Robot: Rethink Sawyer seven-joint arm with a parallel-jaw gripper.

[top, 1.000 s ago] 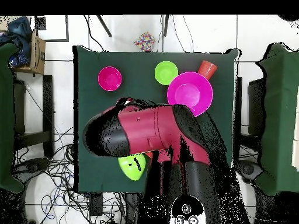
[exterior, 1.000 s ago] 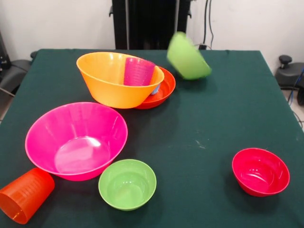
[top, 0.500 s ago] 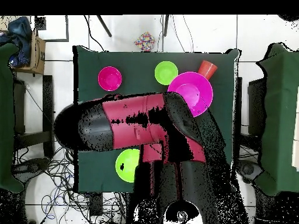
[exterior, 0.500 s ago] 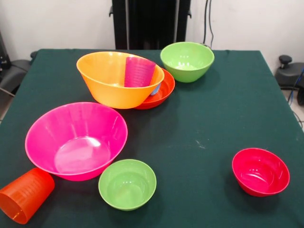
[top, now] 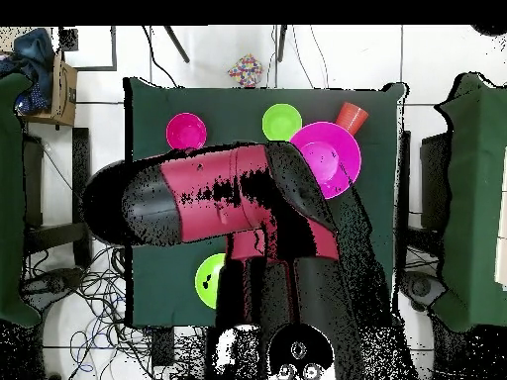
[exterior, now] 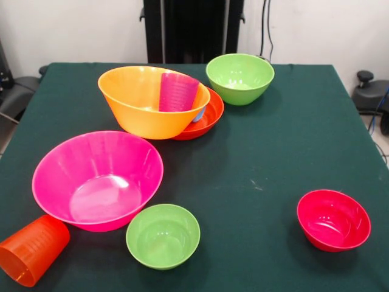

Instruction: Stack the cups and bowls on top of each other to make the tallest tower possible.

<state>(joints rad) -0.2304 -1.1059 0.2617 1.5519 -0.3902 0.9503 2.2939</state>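
The tower is a large orange bowl tilted on a shallow red-orange bowl, with a translucent purple cup inside it and a sliver of blue cup between them. A medium green bowl stands upright beside it. A large pink bowl, a small green bowl and a small crimson bowl sit apart near the front. An orange cup lies on its side at the front left. No gripper shows; the red arm hides the tower from above.
The green cloth table carries everything. In the overhead view the arm covers the table's middle, leaving the crimson bowl, small green bowl, pink bowl, orange cup and part of the medium green bowl showing.
The medium green bowl, tilted in the air a second ago, now stands upright on the table beside the tower. From above, the arm has shifted only slightly over the table.
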